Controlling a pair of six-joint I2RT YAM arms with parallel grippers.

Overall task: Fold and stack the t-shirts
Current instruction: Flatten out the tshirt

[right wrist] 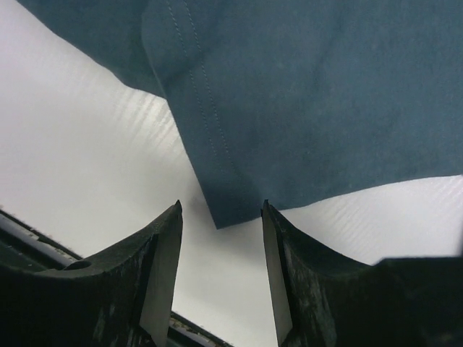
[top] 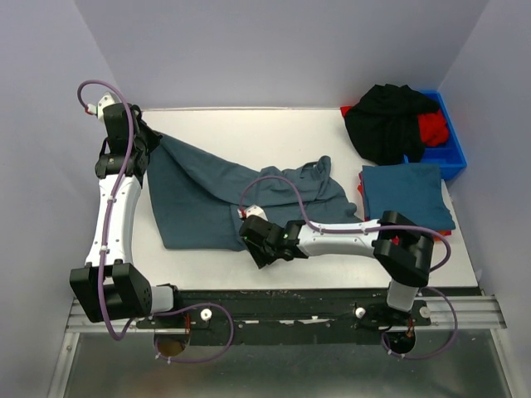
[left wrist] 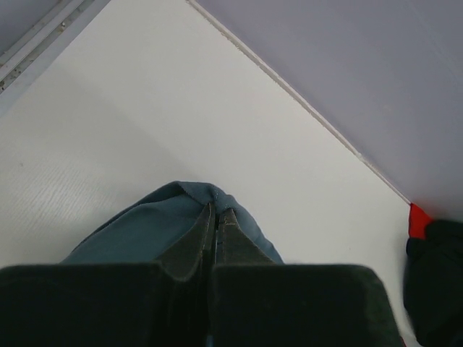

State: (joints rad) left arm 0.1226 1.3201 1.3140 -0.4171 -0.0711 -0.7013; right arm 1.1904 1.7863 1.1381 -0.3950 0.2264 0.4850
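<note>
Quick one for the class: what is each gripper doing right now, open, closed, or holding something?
Left gripper: closed, pinching the teal t-shirt.
Right gripper: open at the shirt's corner, holding nothing.

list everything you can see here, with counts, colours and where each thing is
spread t-shirt: one, slate teal-blue, partly flattened across the table's left and middle
folded t-shirt: one, blue, on top of a stack at the right, a red edge showing beneath it
black t-shirt: one heap, black, draped over the bin's left side
red t-shirt: one, red, in the bin, partly under the black one
bin: one, blue, far right corner
table: one, white
left gripper: one, black, far left, shut on an edge of the spread t-shirt
right gripper: one, black, open, at the spread t-shirt's near hem corner
</note>
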